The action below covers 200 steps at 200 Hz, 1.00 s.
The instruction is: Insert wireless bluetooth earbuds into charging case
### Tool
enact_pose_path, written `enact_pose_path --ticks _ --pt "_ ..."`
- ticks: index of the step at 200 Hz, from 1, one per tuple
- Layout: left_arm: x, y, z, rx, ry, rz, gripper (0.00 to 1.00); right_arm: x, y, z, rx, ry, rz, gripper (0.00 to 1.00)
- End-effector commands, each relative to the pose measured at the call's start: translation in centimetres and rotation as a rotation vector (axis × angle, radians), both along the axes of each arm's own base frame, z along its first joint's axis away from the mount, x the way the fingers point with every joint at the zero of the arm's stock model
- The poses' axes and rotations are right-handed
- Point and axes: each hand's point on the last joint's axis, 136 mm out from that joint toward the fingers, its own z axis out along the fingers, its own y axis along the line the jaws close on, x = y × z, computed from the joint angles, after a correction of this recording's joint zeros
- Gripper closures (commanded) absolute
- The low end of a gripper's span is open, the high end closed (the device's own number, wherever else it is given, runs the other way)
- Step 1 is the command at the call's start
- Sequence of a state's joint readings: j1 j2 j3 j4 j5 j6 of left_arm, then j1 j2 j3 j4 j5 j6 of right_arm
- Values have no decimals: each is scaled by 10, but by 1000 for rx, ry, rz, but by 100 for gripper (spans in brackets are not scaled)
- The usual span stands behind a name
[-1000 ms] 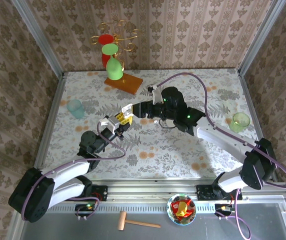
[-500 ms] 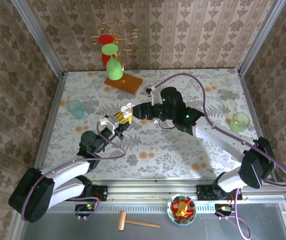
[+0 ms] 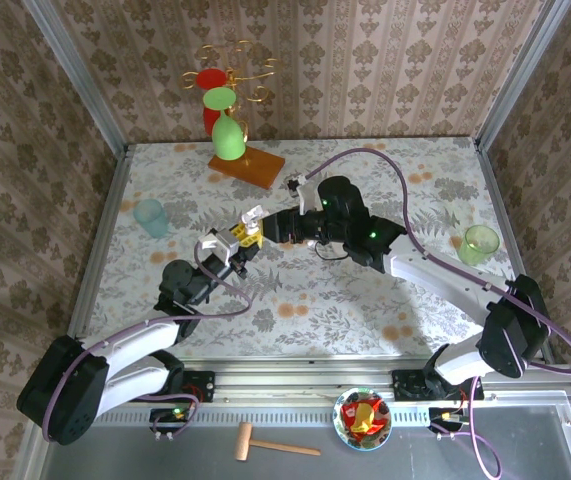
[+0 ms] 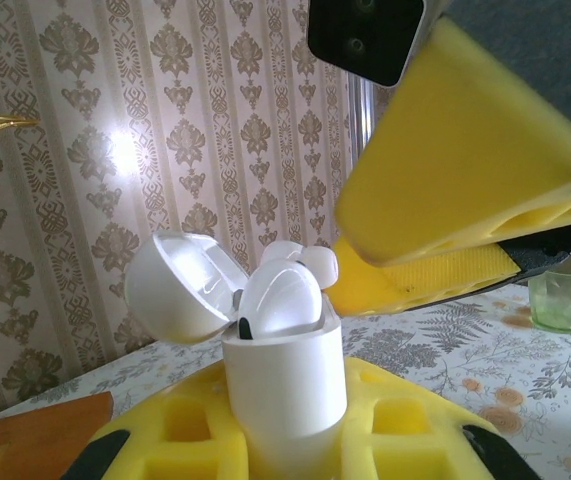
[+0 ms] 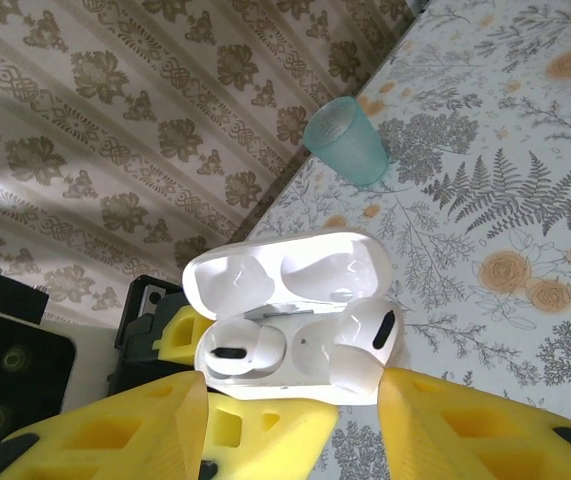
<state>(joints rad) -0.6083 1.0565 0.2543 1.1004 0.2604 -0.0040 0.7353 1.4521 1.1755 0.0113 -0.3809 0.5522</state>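
Left tool [image 4: 285, 435]: clamped on the charging case [image 5: 265, 375], lid open.
Right tool [image 5: 290, 420]: jaws apart, gripping nothing, beside the tilted earbud [image 5: 360, 345].
Earbuds: seated earbud [image 5: 240, 352] is home; the tilted one is half in its well.
My worry: an off-axis push jams it or flicks it onto the surface [image 5: 485, 200].

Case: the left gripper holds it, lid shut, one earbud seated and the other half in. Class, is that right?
No. The lid is open, tipped back, as the right wrist view shows. The rest holds: the left gripper holds the case, one earbud seated, the other earbud half in.
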Motion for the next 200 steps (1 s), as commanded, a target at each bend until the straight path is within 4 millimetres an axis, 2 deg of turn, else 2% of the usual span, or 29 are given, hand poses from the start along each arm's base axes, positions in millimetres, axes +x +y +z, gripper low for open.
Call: enact_pose_path --ticks 1,52,73,75,78,97,123,137,154,157,200 --pt "2 -3 16 -22 -38 -3 95 -14 1 20 19 -46 47 52" --pt "2 -5 15 -19 -40 -11 95 -21 4 23 10 -60 70 51" --pt "0 -5 14 -19 -44 -19 95 -16 0 20 8 -76 37 49" --pt "0 -5 14 -18 -43 -20 95 -19 -4 29 23 -94 33 49" --pt "1 -5 14 -17 -43 -19 95 -20 -6 33 31 -105 27 49" --pt "0 -5 12 -15 -44 -21 95 -20 -12 38 41 -128 -6 49" --pt "-3 -6 14 -19 -49 -34 95 -10 -19 31 -9 -124 -56 49" --pt "-4 -7 15 -19 -52 -46 95 -9 -14 26 -18 -105 -37 49" --pt "-4 -8 15 -22 -51 -50 95 -12 -6 31 6 -98 6 49" --pt "-4 -8 15 -22 -51 -49 95 -9 -1 21 -7 -80 15 49" --pt "-4 -8 14 -20 -48 -50 95 -12 14 16 4 -65 83 49"
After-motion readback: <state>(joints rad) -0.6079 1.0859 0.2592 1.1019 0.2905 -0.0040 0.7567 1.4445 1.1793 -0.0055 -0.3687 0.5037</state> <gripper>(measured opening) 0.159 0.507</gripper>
